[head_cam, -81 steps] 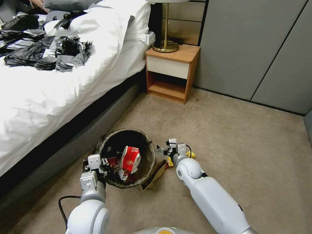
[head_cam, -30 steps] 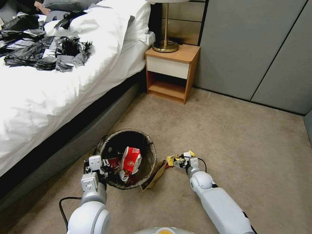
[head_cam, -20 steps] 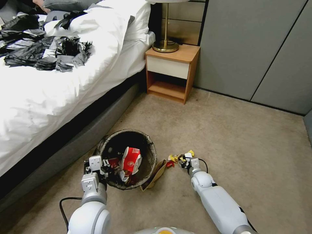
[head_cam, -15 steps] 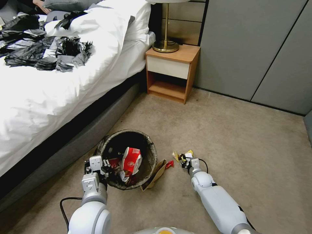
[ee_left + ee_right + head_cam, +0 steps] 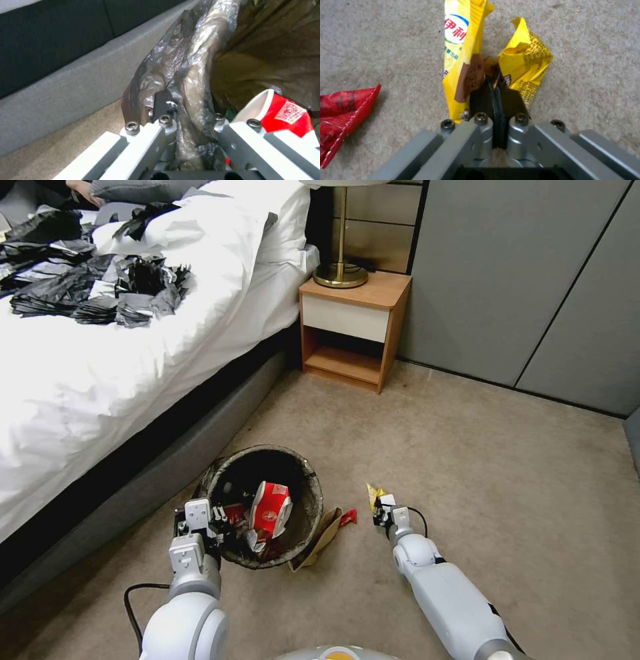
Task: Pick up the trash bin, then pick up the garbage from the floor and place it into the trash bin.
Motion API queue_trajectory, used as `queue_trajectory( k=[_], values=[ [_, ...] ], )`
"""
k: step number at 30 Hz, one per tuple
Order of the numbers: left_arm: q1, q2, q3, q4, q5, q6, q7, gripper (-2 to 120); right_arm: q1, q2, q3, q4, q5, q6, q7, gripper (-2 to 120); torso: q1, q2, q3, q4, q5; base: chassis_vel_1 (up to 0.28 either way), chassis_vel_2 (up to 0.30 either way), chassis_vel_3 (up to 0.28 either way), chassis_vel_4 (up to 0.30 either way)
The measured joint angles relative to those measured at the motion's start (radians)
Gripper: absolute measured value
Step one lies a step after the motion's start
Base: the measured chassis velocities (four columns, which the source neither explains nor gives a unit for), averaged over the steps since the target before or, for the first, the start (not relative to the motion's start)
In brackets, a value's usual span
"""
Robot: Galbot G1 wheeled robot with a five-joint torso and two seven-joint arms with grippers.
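Wrappers [image 5: 463,50], long axis probably upright, pinched in closed right claw [image 5: 496,92].

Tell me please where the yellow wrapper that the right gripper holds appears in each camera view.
Head view: the yellow wrapper sticks up from the right gripper, right of the trash bin.
Right wrist view: the yellow wrapper is pinched between the shut fingers, above the carpet.
Left wrist view: it is not in this picture.
Shared landmark: the small red packet on the floor beside it.
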Motion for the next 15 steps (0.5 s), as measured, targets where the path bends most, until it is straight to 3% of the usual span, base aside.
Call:
queue_trajectory(
  k=[15],
  values=[
    [-0.003, 0.001, 0.000, -0.001, -0.004, -0.001, 0.000, 1, -0.011, -0.002, 0.013, 0.022, -0.010, 0.042, 0.024, 0, 0.000, 0.000, 0.000, -0.0004, -0.0003, 0.000, 0.000, 0.000, 0.000]
  ],
)
